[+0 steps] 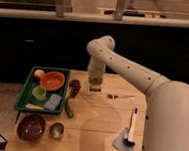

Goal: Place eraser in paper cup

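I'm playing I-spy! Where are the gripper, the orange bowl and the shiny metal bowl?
gripper (pixel 94 83): camera view, its lower end, over the table's (pixel 103 125) far side.
orange bowl (pixel 53 80): camera view, its inside.
shiny metal bowl (pixel 56 130): camera view, its middle.

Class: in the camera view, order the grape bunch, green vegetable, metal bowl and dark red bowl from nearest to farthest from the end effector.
The end effector hangs over the table's far middle.
1. Grape bunch, right beside it.
2. Green vegetable, mid-table.
3. Metal bowl, front edge.
4. Dark red bowl, front corner.
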